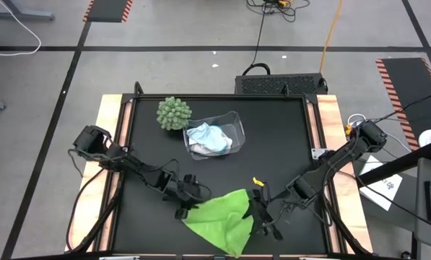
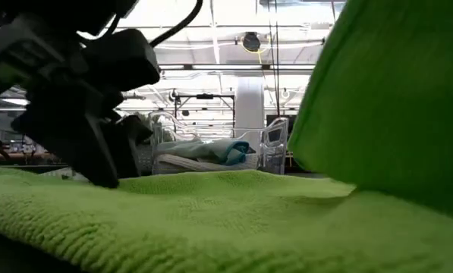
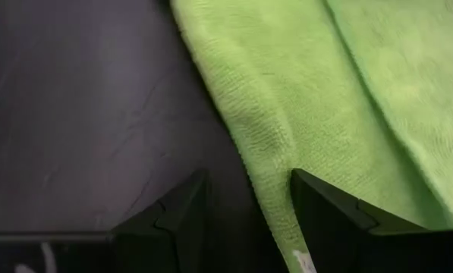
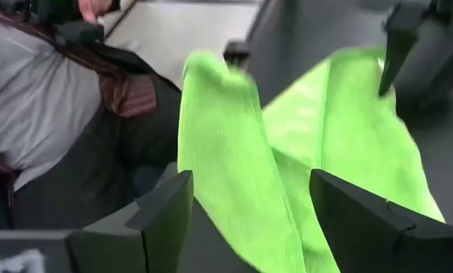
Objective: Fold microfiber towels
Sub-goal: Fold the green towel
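Black table point(image 1: 287, 144): lime green towel point(image 1: 222, 217) rumpled, part-folded w/ raised edge.

A robotics lab: hazard-striped floor tape point(image 1: 108, 10), loose cables point(image 1: 273, 6), ceiling strip lights point(image 2: 211, 68).

High view looks straight down on the black bench point(image 1: 273, 144); low view, level and seemingly very close, shares the lime green microfiber towel point(image 1: 222, 220).

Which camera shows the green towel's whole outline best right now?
The high view: the lime green towel lies whole on the table, between both grippers. The low and left wrist views show only close patches; the right wrist view shows a raised fold.
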You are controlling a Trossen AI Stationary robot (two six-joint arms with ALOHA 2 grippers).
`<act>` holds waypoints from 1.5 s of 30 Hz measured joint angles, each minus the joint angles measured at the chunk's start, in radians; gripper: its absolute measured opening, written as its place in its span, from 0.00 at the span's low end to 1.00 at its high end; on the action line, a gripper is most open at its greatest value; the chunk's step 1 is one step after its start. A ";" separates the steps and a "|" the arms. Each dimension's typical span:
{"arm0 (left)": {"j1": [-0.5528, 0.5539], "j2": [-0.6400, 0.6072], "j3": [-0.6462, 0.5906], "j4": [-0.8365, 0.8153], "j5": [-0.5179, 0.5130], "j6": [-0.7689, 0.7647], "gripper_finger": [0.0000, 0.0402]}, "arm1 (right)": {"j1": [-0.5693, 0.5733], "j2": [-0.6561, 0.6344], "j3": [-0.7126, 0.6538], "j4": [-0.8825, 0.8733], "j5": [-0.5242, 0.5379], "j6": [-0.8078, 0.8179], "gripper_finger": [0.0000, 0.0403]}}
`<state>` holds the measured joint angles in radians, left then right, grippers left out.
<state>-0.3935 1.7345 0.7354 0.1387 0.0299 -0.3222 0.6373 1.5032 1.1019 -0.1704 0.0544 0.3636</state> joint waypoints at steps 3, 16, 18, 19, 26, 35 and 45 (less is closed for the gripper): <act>0.008 -0.006 -0.050 0.024 -0.004 -0.069 0.47 | 0.000 0.000 0.000 -0.048 0.004 0.021 0.62; -0.091 -0.008 -0.127 0.023 -0.202 -0.341 0.47 | -0.029 0.000 -0.097 -0.079 0.234 0.017 0.62; -0.102 -0.008 -0.127 0.023 -0.237 -0.338 0.47 | -0.046 0.000 -0.150 -0.026 0.234 0.015 0.62; -0.105 -0.010 -0.129 0.032 -0.242 -0.310 0.47 | -0.056 0.000 -0.178 0.003 0.234 0.012 0.62; -0.127 -0.121 -0.137 0.157 -0.243 -0.055 0.48 | -0.108 0.000 -0.366 0.252 0.231 0.010 0.62; -0.070 -0.145 -0.071 0.172 -0.203 0.053 0.48 | -0.114 0.001 -0.491 0.482 0.227 -0.020 0.62; -0.018 0.035 -0.007 0.153 -0.026 0.058 0.48 | -0.114 0.001 -0.508 0.545 0.229 -0.036 0.62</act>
<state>-0.4117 1.7695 0.7284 0.2919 0.0035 -0.2638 0.5236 1.5040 0.5941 0.3748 0.2838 0.3280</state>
